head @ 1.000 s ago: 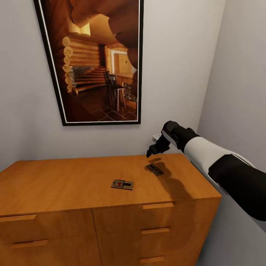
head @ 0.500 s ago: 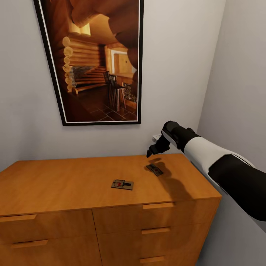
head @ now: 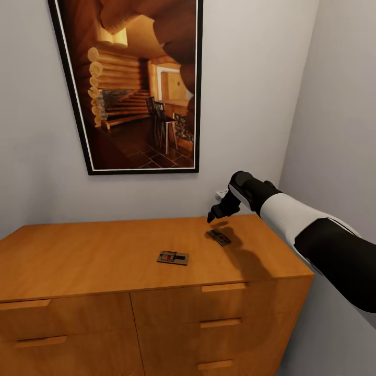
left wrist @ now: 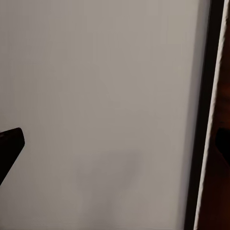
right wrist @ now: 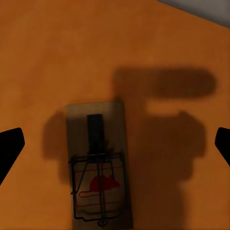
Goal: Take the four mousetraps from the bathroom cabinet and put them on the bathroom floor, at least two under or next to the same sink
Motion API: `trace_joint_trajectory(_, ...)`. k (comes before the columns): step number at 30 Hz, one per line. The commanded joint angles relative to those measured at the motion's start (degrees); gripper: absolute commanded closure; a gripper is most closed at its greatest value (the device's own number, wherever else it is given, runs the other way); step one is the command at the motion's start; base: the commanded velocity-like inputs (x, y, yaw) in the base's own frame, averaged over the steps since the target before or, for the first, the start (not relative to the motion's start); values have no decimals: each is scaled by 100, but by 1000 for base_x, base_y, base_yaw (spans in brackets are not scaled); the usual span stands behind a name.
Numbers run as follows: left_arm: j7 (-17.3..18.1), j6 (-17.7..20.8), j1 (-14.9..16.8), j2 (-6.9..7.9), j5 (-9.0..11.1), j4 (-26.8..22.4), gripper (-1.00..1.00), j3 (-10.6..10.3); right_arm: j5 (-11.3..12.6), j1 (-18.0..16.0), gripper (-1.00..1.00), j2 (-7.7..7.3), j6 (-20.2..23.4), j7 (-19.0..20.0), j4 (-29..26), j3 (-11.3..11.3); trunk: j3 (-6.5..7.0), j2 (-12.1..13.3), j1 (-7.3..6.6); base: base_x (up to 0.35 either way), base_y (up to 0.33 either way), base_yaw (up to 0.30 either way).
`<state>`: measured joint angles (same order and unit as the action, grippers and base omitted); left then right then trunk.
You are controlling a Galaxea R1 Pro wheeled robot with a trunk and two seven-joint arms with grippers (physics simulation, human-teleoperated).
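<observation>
Two mousetraps lie on the orange-brown cabinet's top. One mousetrap is near the middle, the other mousetrap further right and back. My right gripper hangs open just above that right one without touching it. In the right wrist view this mousetrap is a tan board with wire parts and a red mark, lying between my spread fingertips, and my gripper's shadow falls across it. My left gripper faces the grey wall, and its dark fingertips stand wide apart.
A dark-framed log-cabin picture hangs on the wall above the cabinet. A grey side wall stands close on the right, beside my right arm. A small white wall outlet sits behind the gripper. Drawer fronts with bar handles face me.
The whole head view has shifted slightly upward, so the camera moved. The right gripper now sits a little closer above the right mousetrap. Both mousetraps lie where they were.
</observation>
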<state>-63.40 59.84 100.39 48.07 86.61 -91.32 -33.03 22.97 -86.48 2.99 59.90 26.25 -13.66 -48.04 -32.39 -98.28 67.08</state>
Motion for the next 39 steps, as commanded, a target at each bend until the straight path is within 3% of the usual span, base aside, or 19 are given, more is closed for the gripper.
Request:
trace_joint_trajectory(1,-59,16,16,8,49,-4,-100,-19,32,-9,-100,0,10,12,-1,-47,-7,-4,0,0,0,0)
trace_joint_trajectory(9,-59,16,16,9,49,-4,-100,-19,32,-9,-100,0,10,12,1,-47,-115,-244,132,0,0,0)
trace_joint_trajectory(39,-58,16,16,5,49,-6,-100,-19,45,15,-100,90,10,12,105,-47,-115,-244,132,0,0,0)
